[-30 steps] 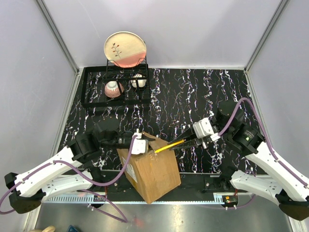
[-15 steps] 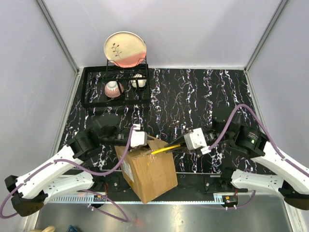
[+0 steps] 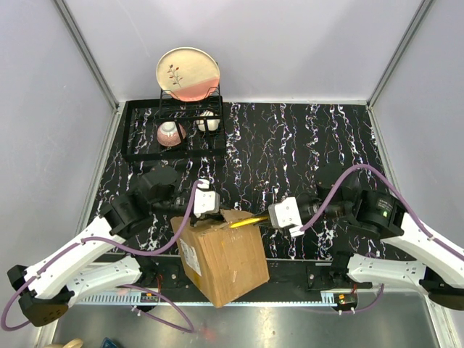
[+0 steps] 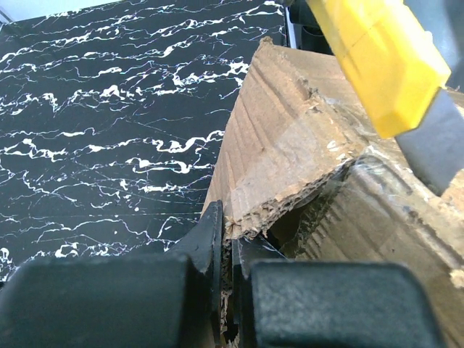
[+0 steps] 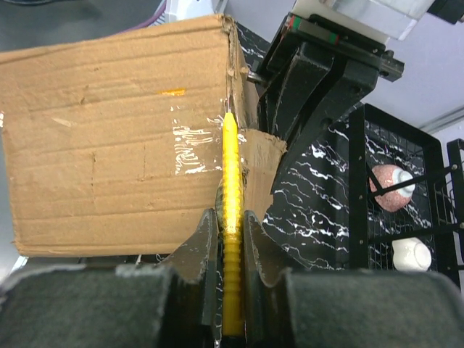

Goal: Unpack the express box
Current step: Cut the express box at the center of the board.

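Marbled black table (image 3: 290, 138), express box (image 3: 225, 257), left tool (image 4: 226, 239) pinching its flap (image 4: 290, 167), right tool (image 5: 230, 239) clamping yellow cutter (image 5: 230, 174) over it.

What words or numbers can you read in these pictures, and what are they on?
No word or number can be read anywhere.
White label on the side of the express box: print too small and blurred to read.
Small orange mark on the box's top face: no letters can be made out.
Plate in the rack: only a drawn twig, no writing.
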{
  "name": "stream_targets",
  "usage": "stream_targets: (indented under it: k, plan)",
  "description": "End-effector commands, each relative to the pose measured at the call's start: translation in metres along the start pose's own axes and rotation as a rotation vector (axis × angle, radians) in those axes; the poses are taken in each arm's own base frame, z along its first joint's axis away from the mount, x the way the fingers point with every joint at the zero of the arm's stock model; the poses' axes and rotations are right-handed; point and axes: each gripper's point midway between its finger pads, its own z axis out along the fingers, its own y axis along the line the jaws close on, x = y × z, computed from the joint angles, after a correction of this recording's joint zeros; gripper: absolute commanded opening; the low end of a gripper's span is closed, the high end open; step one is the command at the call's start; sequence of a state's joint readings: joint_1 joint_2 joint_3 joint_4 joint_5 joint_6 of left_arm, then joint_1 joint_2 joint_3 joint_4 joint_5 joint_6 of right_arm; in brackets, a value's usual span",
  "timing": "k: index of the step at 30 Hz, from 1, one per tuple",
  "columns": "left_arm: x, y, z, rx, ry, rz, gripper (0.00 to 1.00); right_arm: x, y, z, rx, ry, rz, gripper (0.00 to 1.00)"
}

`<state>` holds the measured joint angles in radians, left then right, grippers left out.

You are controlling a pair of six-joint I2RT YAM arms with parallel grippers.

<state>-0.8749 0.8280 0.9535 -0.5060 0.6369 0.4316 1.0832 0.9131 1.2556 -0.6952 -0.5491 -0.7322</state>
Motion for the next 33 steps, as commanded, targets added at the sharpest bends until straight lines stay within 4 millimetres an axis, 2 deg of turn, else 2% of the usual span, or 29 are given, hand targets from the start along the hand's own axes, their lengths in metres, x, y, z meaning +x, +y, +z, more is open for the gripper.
stream_targets:
  k: [1, 9, 17, 21, 25, 33]
  plan:
    - [-0.078, -0.003, -0.016, 0.035, -0.231, 0.106, 0.00, 0.027, 0.006, -0.012, 0.007, 0.151, 0.034, 0.00]
    - [-0.075, -0.007, -0.016, 0.056, -0.222, 0.130, 0.00, 0.026, 0.001, -0.024, 0.038, 0.190, 0.012, 0.00]
    - [-0.074, -0.008, -0.015, 0.066, -0.223, 0.138, 0.00, 0.026, -0.001, -0.022, 0.022, 0.209, 0.023, 0.00]
    - [-0.073, -0.008, -0.014, 0.070, -0.223, 0.134, 0.00, 0.020, -0.007, -0.020, 0.033, 0.193, 0.003, 0.00]
    - [-0.068, -0.010, -0.013, 0.070, -0.218, 0.129, 0.00, 0.001, -0.014, -0.027, 0.079, 0.122, -0.035, 0.00]
    - [-0.062, -0.008, -0.010, 0.062, -0.224, 0.062, 0.00, -0.005, -0.009, -0.031, 0.069, 0.100, -0.040, 0.00]
